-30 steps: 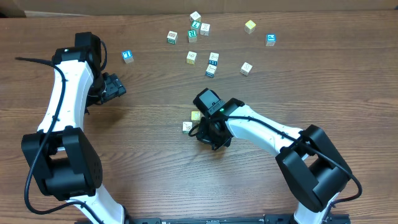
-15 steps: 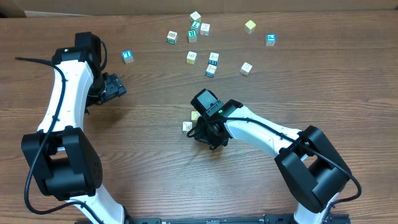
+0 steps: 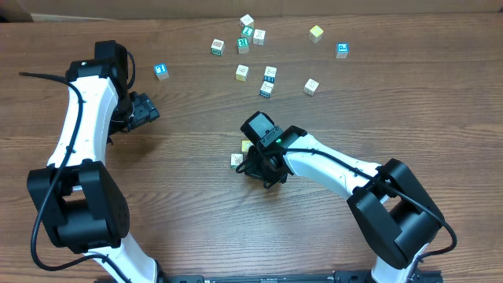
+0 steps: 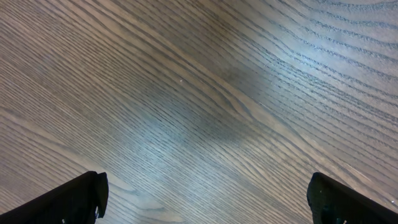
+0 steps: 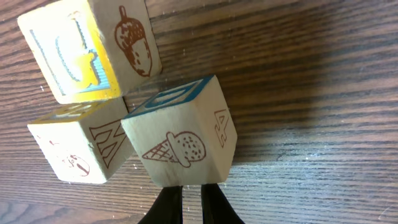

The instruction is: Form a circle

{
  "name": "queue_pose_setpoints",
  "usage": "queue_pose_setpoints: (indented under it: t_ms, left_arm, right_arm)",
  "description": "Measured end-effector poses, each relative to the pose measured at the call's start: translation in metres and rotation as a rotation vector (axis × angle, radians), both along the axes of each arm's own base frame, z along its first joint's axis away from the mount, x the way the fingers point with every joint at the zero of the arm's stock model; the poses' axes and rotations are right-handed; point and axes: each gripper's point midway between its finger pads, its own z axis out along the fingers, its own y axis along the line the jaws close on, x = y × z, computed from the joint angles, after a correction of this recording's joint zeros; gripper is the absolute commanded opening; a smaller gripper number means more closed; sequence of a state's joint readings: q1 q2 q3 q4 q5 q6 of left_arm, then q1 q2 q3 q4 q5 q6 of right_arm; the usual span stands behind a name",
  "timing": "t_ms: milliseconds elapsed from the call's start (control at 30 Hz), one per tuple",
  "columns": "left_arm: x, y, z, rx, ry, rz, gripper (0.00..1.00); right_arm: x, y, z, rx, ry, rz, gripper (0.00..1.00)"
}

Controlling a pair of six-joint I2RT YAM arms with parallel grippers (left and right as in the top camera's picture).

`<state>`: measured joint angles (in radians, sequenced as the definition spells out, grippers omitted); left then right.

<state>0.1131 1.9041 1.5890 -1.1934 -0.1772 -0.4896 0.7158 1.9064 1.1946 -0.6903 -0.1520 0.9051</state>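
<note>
The circle shows as a tight cluster of small cubes (image 3: 240, 154) just left of my right gripper (image 3: 253, 167). In the right wrist view three of them touch: an acorn cube with a yellow face (image 5: 93, 46), a W cube (image 5: 81, 146) and an ice-cream cube with a blue top (image 5: 183, 134). My right gripper (image 5: 191, 191) is shut, holding nothing, its tips pressed against the ice-cream cube's near edge. My left gripper (image 3: 148, 110) hangs open far to the left over bare wood (image 4: 205, 199).
Several loose cubes lie scattered at the back: a blue one (image 3: 161, 71), a green one (image 3: 218, 47), a yellow one (image 3: 316, 33), another blue one (image 3: 342, 49) and whitish ones around (image 3: 269, 77). A cardboard edge (image 3: 16, 12) is at the back left.
My right gripper has crept slightly left and back towards the cluster. The left arm and the scattered cubes have not moved.
</note>
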Motion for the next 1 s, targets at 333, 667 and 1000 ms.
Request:
queue_pose_setpoints:
  t_ms: [333,667,1000]
  left_arm:
    - [0.0000,0.0000,0.0000,0.000,0.000,0.000,1.00]
    - [0.0000,0.0000,0.0000,0.000,0.000,0.000,1.00]
    - [0.0000,0.0000,0.0000,0.000,0.000,0.000,0.99]
  right_arm:
    - [0.0027,0.0016,0.0006,0.006,-0.012,-0.001,0.09]
    - [0.0039,0.0024,0.0010,0.009,-0.017,-0.001,0.08]
    - [0.0057,-0.0007,0.0002,-0.008,-0.027,-0.007,0.09]
